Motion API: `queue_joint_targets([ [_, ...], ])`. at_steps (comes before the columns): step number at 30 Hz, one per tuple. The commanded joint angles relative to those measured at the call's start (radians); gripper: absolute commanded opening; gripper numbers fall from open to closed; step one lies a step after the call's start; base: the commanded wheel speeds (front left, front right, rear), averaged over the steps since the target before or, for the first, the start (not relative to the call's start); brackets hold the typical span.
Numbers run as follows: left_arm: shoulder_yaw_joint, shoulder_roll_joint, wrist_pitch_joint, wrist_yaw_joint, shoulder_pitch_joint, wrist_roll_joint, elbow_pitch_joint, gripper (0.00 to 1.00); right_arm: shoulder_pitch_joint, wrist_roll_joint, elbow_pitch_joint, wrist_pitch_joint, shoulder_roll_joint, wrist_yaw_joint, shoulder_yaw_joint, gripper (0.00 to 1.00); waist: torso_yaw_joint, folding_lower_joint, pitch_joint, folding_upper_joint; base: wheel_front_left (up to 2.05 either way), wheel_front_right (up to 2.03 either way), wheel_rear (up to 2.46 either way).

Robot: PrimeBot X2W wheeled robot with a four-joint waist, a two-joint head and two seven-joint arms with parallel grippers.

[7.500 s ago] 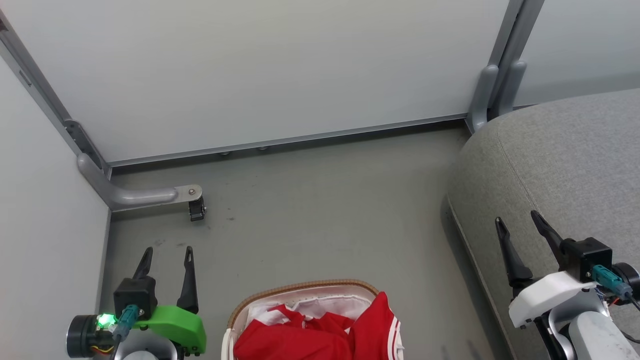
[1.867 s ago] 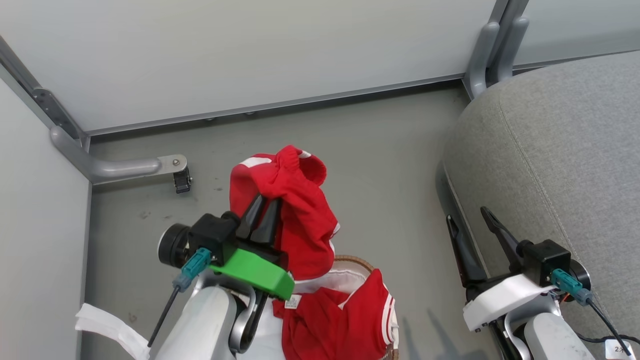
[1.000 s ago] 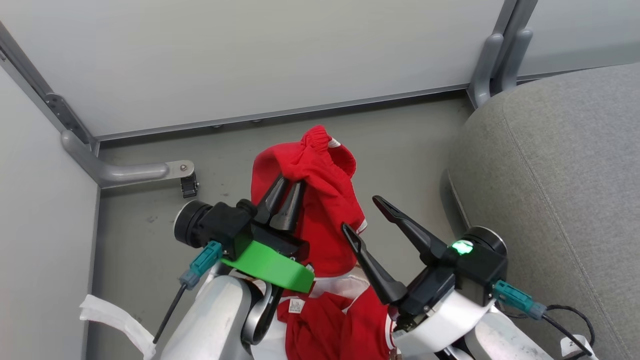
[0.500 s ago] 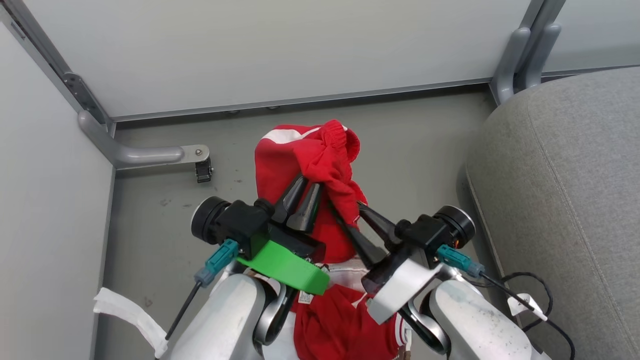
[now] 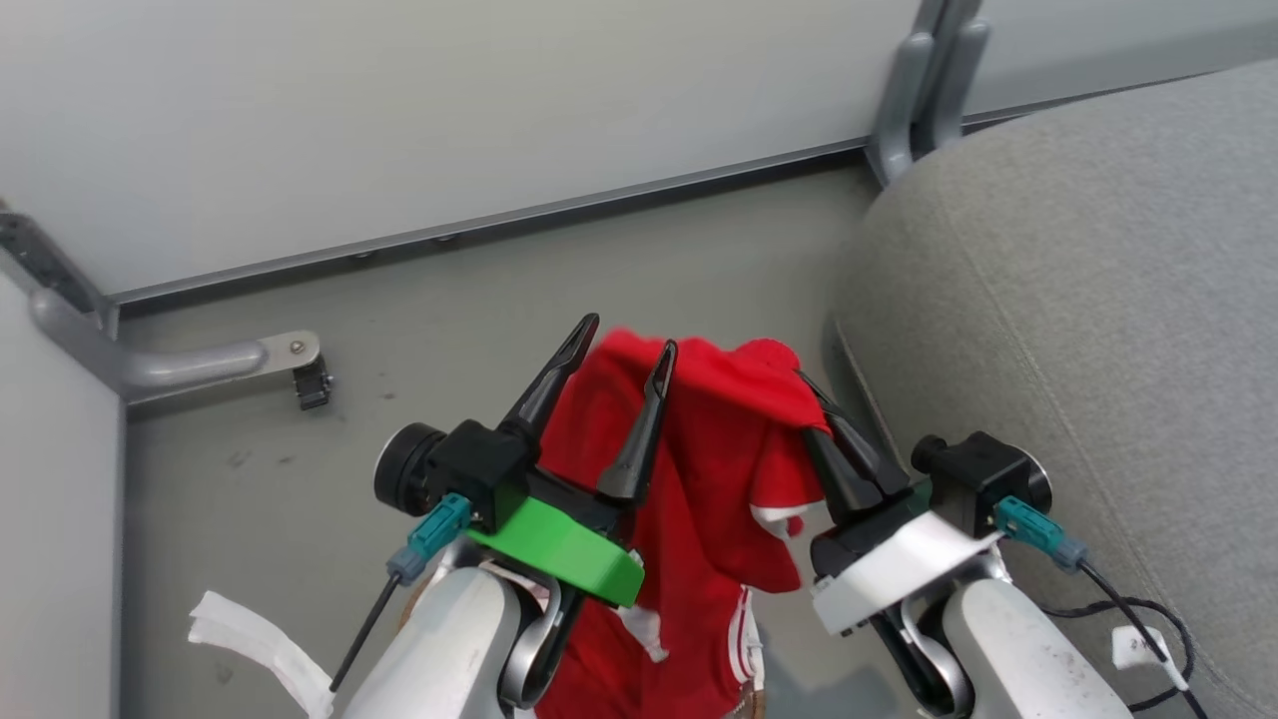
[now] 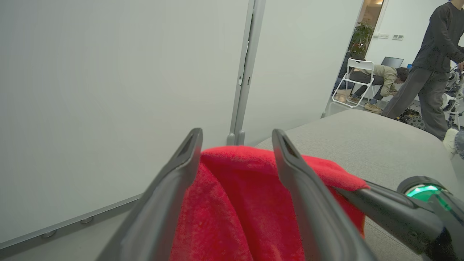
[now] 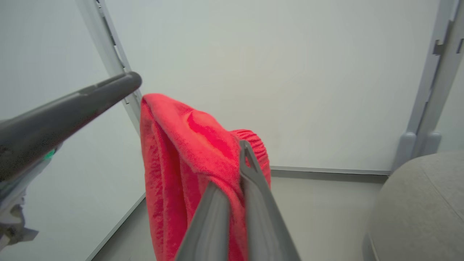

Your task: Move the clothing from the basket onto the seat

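Right gripper (image 5: 814, 404), lower centre-right of the head view, is clamped on a bunched upper edge of the red clothing (image 5: 699, 469); left gripper (image 5: 629, 335), just left of it, stands spread wide, pinching nothing, fabric showing between its fingers; the clothing hangs mid-frame down to the bottom edge; the grey seat (image 5: 1078, 300) lies at the right.

Red clothing (image 5: 699, 469) pinched in the right end effector (image 5: 807, 409), left end effector (image 5: 629, 333) spread wide beside it
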Motion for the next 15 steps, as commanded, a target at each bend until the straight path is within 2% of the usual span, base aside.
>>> queue_joint_targets([
  [1,0.008,0.002,-0.004,-0.003,0.011,0.000,0.000,1.00,0.020,0.000,-0.012,-0.002,-0.004,-0.001,-0.020,0.00,-0.130,0.0000,-0.010,0.0000,0.00,0.00,0.00],
  [10,0.027,0.002,-0.002,-0.015,0.043,0.002,0.010,1.00,0.073,0.010,-0.043,-0.002,-0.002,-0.001,-0.082,0.00,-0.386,0.0000,-0.028,0.0000,0.00,0.00,0.00],
  [12,0.016,0.002,-0.002,-0.016,0.046,-0.005,0.020,1.00,0.081,0.014,-0.054,-0.002,-0.003,-0.001,-0.107,0.00,-0.422,0.0000,-0.027,0.0000,0.00,0.00,0.00],
  [15,-0.012,0.003,-0.002,-0.019,0.023,-0.014,0.033,1.00,0.097,0.008,-0.074,-0.002,-0.001,-0.001,-0.153,0.00,-0.433,0.0000,-0.016,0.0000,0.00,0.00,0.00],
])
